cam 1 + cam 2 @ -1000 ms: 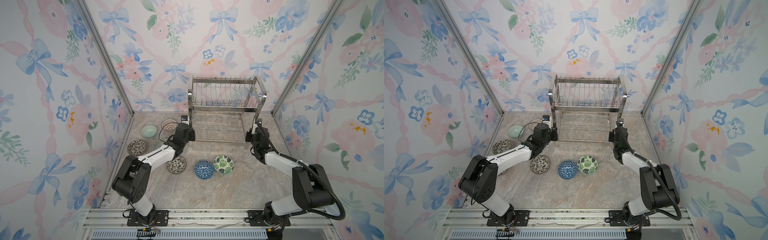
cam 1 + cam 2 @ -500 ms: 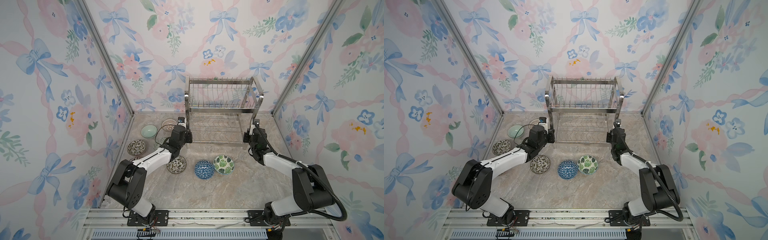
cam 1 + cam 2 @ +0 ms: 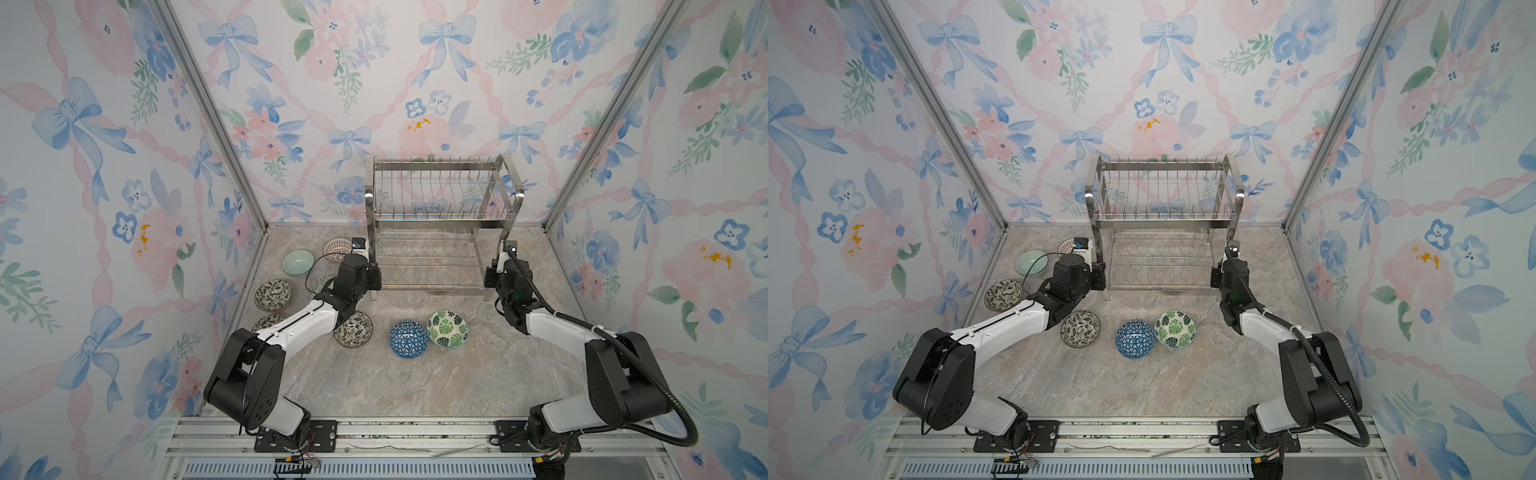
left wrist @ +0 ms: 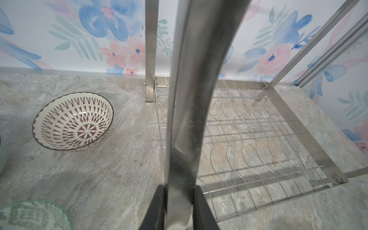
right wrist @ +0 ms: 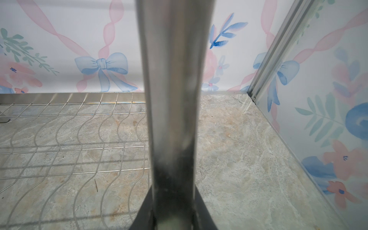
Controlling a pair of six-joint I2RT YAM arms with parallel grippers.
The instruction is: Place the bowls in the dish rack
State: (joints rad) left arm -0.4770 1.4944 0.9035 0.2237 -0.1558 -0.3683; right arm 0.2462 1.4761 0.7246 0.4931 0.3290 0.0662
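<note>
The steel dish rack (image 3: 440, 167) (image 3: 1163, 166) stands at the back of the table, both tiers bare. My left gripper (image 3: 374, 276) (image 4: 179, 191) is shut on its front left leg (image 4: 189, 99). My right gripper (image 3: 490, 276) (image 5: 173, 197) is shut on its front right leg (image 5: 173, 99). Bowls lie on the table: blue-triangle (image 3: 408, 338), green-leaf (image 3: 447, 329) and dark floral (image 3: 353, 329) in front of the rack. Pale green (image 3: 297, 262), red lattice (image 3: 337, 248) (image 4: 72, 120) and another dark floral (image 3: 272, 295) sit left of it. A green geometric bowl (image 4: 33, 216) is partly under my left arm.
Flowered walls close in the back and both sides, with metal corner posts (image 3: 216, 124) (image 3: 582, 145). One more patterned bowl (image 3: 268, 322) peeks out beside my left forearm. Bare marble table (image 3: 415, 386) stretches between the bowls and the front rail.
The rack's left side has slid leftward, and my left gripper has gone with it, holding the leg. My right gripper has moved left too and keeps its hold.
</note>
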